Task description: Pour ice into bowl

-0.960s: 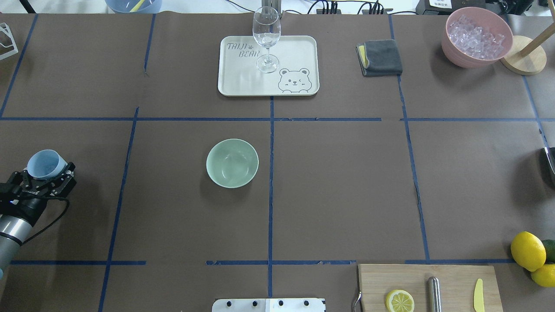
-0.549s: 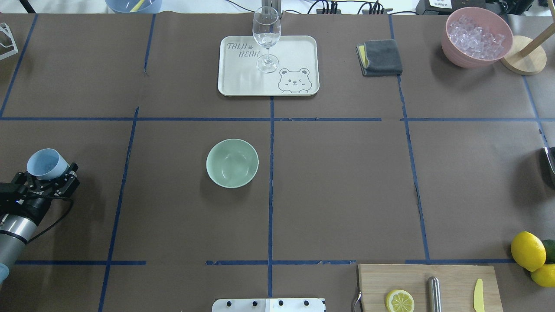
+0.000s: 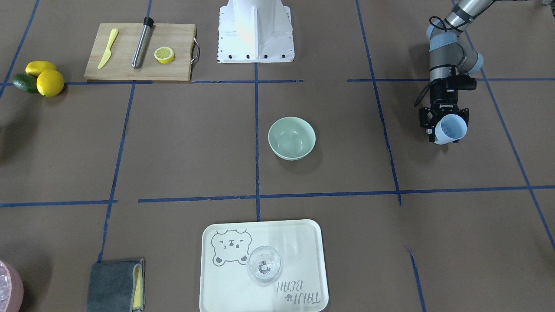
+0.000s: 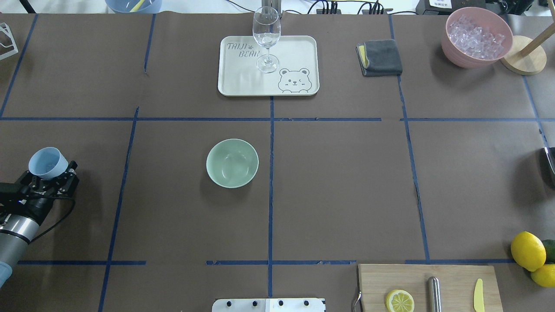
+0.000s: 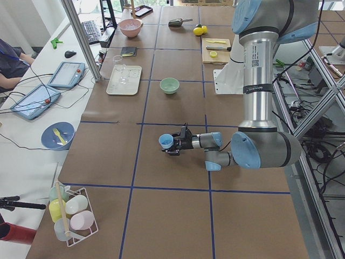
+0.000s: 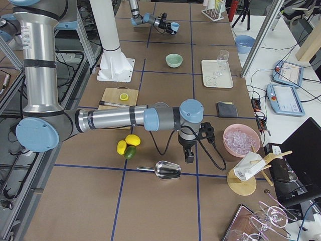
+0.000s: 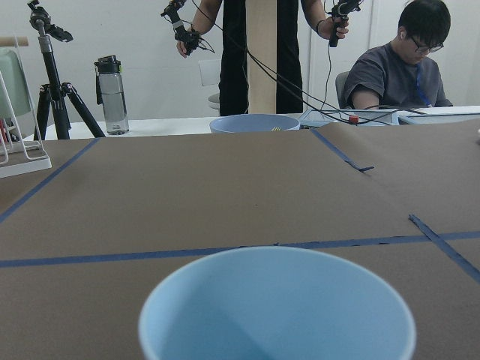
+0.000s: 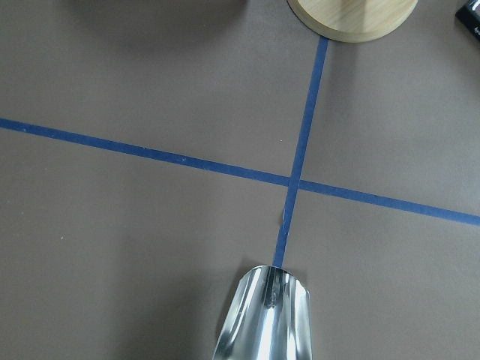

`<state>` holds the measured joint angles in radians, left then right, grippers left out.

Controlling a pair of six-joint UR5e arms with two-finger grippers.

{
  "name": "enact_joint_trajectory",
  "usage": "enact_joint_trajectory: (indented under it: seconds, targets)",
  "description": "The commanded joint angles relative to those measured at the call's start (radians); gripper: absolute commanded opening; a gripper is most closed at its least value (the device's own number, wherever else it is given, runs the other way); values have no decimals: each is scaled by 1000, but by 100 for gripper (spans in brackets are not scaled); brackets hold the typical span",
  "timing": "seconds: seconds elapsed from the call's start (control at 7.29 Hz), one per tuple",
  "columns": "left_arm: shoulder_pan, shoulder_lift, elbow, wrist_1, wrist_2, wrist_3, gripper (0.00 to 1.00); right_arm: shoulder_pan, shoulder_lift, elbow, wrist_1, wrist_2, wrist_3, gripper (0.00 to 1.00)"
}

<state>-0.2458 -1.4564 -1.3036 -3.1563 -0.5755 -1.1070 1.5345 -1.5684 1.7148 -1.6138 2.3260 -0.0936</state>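
The pale mint-green bowl (image 4: 232, 163) stands near the table's middle, also in the front view (image 3: 291, 138). It is empty. My left gripper (image 4: 51, 172) is closing on a light blue cup (image 4: 47, 162) at the table's left edge, well left of the bowl. The cup (image 7: 277, 307) looks empty in the left wrist view. My right gripper (image 6: 188, 154) points down beside a metal scoop (image 8: 266, 319) that lies on the table; the gripper is open.
A pink container (image 4: 451, 45) full of ice cubes stands at the far right, by a wooden stand (image 4: 524, 56). A wine glass (image 4: 266, 32) stands on a bear tray (image 4: 303, 47). There are also a grey cloth (image 4: 381, 57), a cutting board (image 4: 429, 277) and lemons (image 4: 528, 250).
My left arm has barely moved and the blue cup in its gripper is in nearly the same place. The bowl and everything else have not moved.
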Motion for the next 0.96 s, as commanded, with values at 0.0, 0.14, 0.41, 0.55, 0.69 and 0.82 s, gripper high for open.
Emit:
enact_joint_trajectory:
  seconds: [0.0, 0.14, 0.41, 0.55, 0.69, 0.82]
  targets:
    - [0, 5, -29, -28, -42, 12, 0, 3, 1, 0, 0, 1, 0, 100]
    - [-4, 19, -58, -48, -105, 66, 0, 4, 1, 0, 0, 1, 0, 100]
    - [-74, 1, -133, -48, -145, 384, 0, 7, -4, -1, 0, 0, -2, 100]
    - [-99, -4, -199, -47, -209, 511, 0, 10, -9, -1, 0, 1, -2, 100]
    - [-110, -33, -245, -41, -236, 563, 0, 22, -12, -6, 0, 1, -5, 100]
    - [-106, -83, -243, -22, -236, 602, 0, 30, -42, -6, -6, -3, -5, 100]
